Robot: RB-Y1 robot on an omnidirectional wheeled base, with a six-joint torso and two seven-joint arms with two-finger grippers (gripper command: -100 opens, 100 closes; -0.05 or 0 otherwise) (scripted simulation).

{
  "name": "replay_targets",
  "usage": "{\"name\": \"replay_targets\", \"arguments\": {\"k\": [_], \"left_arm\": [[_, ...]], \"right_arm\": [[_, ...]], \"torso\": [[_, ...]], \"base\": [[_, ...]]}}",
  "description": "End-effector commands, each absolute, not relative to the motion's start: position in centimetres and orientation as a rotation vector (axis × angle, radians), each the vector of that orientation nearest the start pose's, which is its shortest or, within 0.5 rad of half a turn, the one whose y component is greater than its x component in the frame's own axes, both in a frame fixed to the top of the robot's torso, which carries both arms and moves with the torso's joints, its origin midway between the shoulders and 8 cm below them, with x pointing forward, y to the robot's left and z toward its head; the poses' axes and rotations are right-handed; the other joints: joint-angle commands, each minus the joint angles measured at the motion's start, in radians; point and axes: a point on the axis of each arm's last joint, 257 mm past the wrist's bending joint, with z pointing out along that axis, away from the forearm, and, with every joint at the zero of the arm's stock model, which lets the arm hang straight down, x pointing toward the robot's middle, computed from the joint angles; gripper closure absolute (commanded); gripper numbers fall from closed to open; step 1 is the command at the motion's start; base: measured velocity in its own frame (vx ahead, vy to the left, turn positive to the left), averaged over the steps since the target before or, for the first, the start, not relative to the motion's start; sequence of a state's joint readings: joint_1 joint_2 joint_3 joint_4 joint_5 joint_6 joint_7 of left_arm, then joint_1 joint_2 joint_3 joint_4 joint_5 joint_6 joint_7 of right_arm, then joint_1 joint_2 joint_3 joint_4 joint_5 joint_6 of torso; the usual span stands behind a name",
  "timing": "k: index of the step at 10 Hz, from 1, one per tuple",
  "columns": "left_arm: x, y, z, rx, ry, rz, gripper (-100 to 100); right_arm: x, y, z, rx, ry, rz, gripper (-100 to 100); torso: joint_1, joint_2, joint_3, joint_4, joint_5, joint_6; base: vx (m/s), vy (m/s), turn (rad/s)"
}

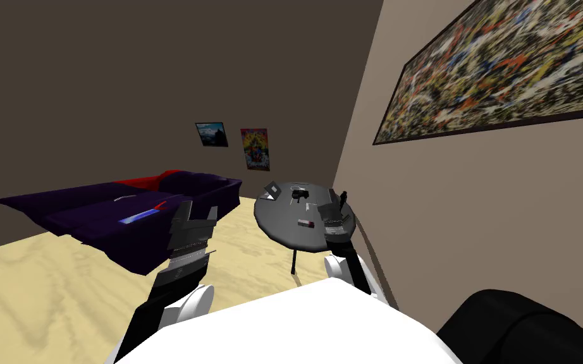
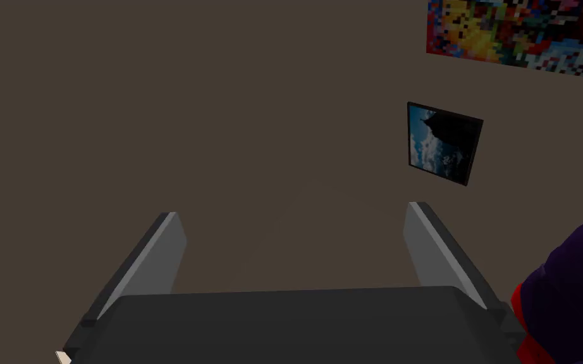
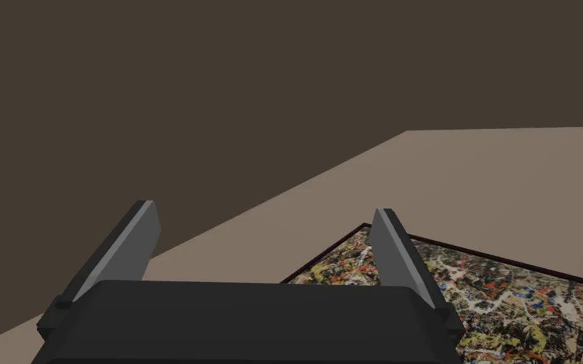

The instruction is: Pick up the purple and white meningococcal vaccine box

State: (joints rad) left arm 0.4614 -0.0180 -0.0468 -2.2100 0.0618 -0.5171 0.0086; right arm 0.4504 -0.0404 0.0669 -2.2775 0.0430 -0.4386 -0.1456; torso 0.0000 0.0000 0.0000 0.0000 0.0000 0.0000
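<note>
Box (image 1: 305,223) is that tiny pale thing with a darker end, lying flat on the round grey table (image 1: 277,230), just beside where the right gripper (image 3: 263,207) hangs. Its fingers are spread wide with nothing in them. The left gripper (image 2: 291,210) is also wide and empty, over by the purple sofa (image 1: 94,215). My guess is it's a light carton, stiff enough but easy to crush and a bit slick. I'd come straight down and pinch it gently across the short sides, since it sits so low.
</note>
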Motion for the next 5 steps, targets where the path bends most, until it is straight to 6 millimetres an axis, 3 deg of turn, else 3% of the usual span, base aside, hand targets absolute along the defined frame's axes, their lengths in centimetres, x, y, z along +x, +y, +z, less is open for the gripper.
{"name": "replay_targets", "arguments": {"k": [1,5], "left_arm": [[35.9,27.0,0.9,-0.734,0.568,-1.404,0],[35.9,27.0,0.9,-0.734,0.568,-1.404,0]], "right_arm": [[36.7,-23.3,2.3,0.642,0.706,1.488,-100],[38.6,-20.4,0.7,0.523,0.856,1.471,-100]], "torso": [[0.0,0.0,0.0,0.0,0.0,0.0],[-0.003,0.004,0.002,0.001,-0.001,0.0]], "base": [[-0.028,-0.009,0.185],[-0.069,-0.032,0.204]]}}
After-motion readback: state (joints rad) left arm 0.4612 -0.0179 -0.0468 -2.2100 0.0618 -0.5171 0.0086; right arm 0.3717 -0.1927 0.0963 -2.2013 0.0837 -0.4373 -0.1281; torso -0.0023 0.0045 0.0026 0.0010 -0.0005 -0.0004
